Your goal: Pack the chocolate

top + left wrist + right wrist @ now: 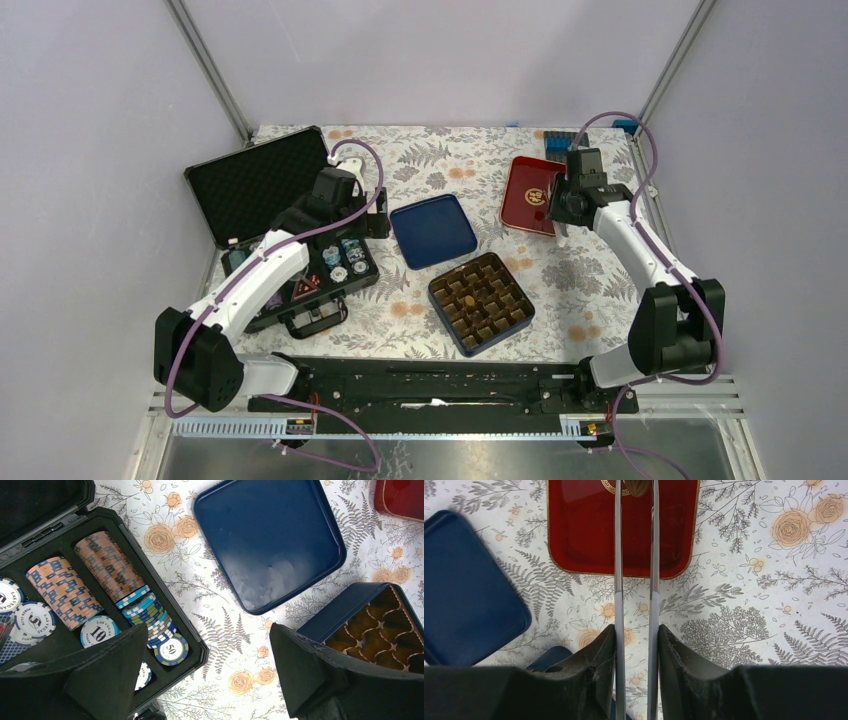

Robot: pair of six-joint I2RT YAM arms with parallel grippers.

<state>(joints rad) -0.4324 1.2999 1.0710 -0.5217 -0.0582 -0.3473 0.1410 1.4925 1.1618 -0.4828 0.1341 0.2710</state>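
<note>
Now, over at the right gripper (636, 635): its dark, matte fingers are clamped tight on a pair of thin steel tongs (618, 580). The two long flat blades run out close and parallel over the glossy red tray (579, 540). At the very tips sits the chocolate (638, 486), a small dark brown lump caught between the blades above the tray's lacquered floor.

Across at the left gripper (210, 675), the jaws are spread wide, nothing between them. It hangs above the edge of the foam-lined black case (255, 185), where ribbed rows of striped poker chips (107, 565) lie.

In between, a smooth rounded-square blue lid (270, 545) lies flat on the floral-print desk (774, 605). Just beside it is the blue tin (340, 610), with its shiny brown scallop-celled grid insert (380, 630).
</note>
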